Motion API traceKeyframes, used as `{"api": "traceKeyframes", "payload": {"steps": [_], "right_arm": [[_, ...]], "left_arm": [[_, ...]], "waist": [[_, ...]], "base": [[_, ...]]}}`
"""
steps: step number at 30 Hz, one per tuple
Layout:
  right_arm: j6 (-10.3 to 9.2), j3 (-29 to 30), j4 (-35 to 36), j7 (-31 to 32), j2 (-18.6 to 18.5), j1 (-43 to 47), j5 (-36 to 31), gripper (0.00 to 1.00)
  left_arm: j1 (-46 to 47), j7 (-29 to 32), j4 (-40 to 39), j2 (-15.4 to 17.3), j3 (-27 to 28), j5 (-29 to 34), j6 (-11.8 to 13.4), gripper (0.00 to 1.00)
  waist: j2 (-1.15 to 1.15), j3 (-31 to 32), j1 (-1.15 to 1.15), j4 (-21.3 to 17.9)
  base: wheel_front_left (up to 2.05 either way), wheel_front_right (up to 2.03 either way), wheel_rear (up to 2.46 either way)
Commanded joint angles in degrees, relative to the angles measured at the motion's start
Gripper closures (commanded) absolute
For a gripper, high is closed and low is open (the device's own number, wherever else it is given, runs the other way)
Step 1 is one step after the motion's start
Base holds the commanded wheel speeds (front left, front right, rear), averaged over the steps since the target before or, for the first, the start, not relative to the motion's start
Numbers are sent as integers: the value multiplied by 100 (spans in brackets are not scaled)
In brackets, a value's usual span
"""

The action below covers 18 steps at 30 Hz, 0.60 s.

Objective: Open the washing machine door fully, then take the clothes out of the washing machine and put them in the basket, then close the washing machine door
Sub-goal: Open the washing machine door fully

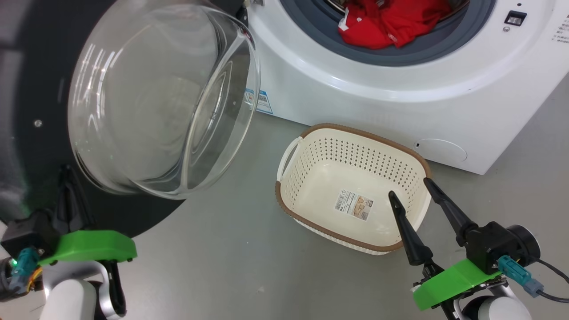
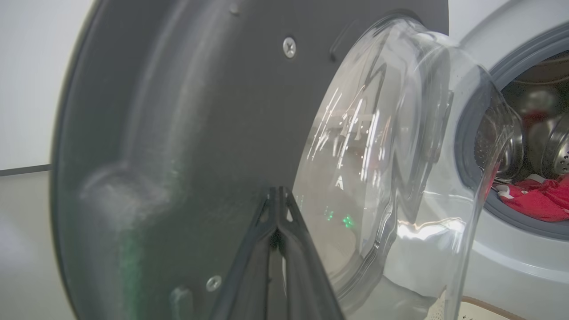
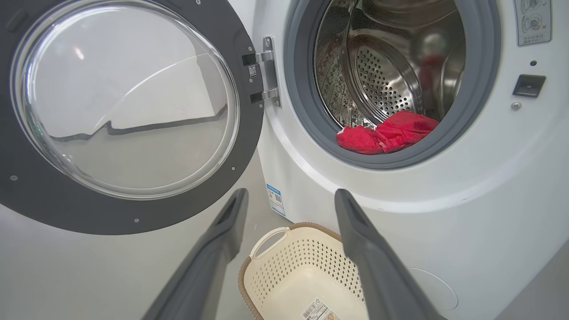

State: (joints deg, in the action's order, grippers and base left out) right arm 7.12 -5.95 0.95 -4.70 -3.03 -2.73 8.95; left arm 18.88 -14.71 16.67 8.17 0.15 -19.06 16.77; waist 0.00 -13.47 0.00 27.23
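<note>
The washing machine door (image 1: 26,111) stands swung open at the left, its glass bowl (image 1: 164,98) bulging toward me. My left gripper (image 1: 67,178) is shut on nothing, its tips close to the door's dark inner rim (image 2: 178,111); I cannot tell if they touch. The red clothes (image 1: 391,22) lie at the drum's mouth in the white washing machine (image 1: 400,102), partly on the grey seal. The cream basket (image 1: 311,130) sits on the floor in front of the machine and holds no clothes. My right gripper (image 1: 409,187) hangs open above the basket's near right corner, pointing toward the drum (image 3: 382,75).
The door hinge (image 3: 264,71) is on the left of the drum opening. A blue sticker (image 1: 262,101) marks the machine's lower front corner. Grey floor (image 1: 231,249) spreads between the door and the basket. A latch slot (image 3: 528,85) sits right of the opening.
</note>
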Motion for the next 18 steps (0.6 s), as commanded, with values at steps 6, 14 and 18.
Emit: {"api": "traceKeyframes", "payload": {"steps": [6, 14, 18], "right_arm": [[36, -70, 293, 100, 15, -102, -154, 0], [36, -50, 432, 208, 15, -104, -245, 0], [36, -56, 478, 244, 15, -112, -268, 0]], "left_arm": [[379, -29, -10, 195, 569, 161, -103, 100], [602, -29, 284, 204, 891, 298, -281, 100], [724, -29, 483, 194, 1025, 361, -374, 100]], "waist": [[0, -104, 0, 34], [0, -236, 0, 54], [0, -293, 0, 47]], "base": [[0, 0, 0], [0, 0, 0], [0, 0, 0]]}}
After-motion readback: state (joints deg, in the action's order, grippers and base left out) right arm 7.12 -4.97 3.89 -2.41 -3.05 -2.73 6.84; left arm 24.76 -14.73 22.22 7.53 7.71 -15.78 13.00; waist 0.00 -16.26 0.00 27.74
